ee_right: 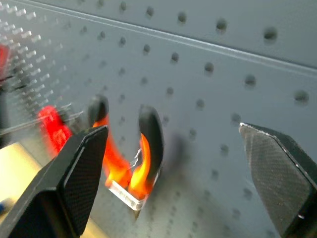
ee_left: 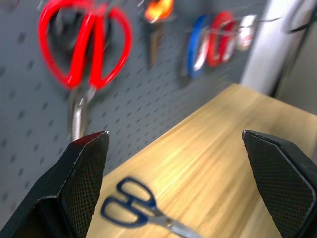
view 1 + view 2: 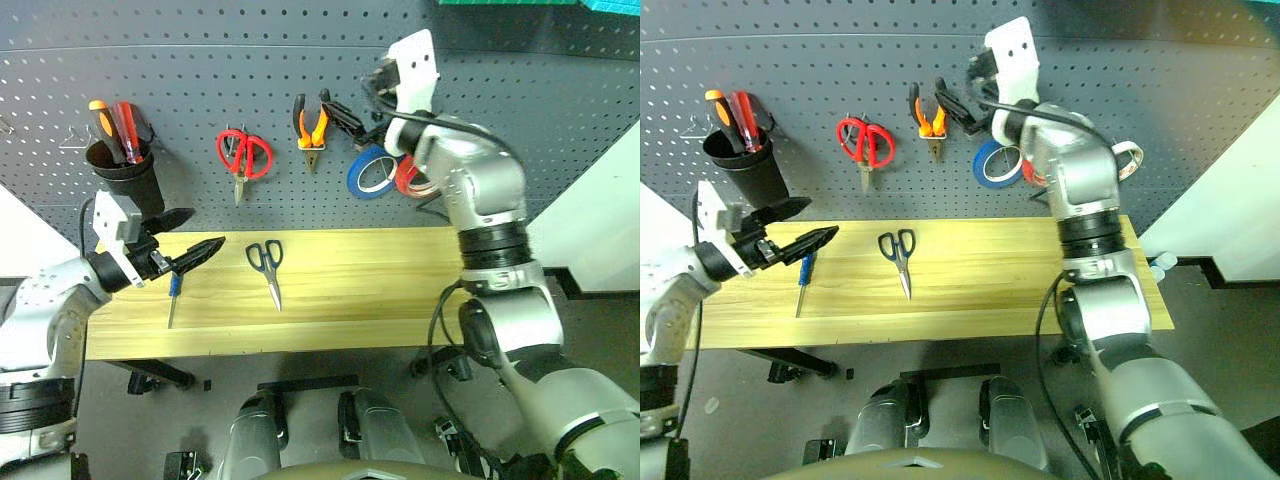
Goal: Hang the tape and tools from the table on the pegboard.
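The orange-and-black pliers (image 3: 311,125) hang on the dark grey pegboard (image 3: 200,60). My right gripper (image 3: 340,113) stands open just to their right, holding nothing; in the right wrist view the pliers (image 1: 133,163) hang ahead of its spread fingers. The whitish tape (image 3: 1127,160) hangs on a hook past my right arm. Dark-blue scissors (image 3: 267,265) and the blue screwdriver (image 3: 173,300) lie on the wooden table (image 3: 380,300). My left gripper (image 3: 205,230) is open and empty above the table's left end, over the screwdriver and left of the scissors (image 2: 133,208).
Red-handled scissors (image 3: 243,157), a blue roll (image 3: 368,172) and a red roll (image 3: 408,178) hang on the board. A black cup (image 3: 125,175) at the left holds orange and red screwdrivers. A white wall panel (image 3: 600,220) stands at the right.
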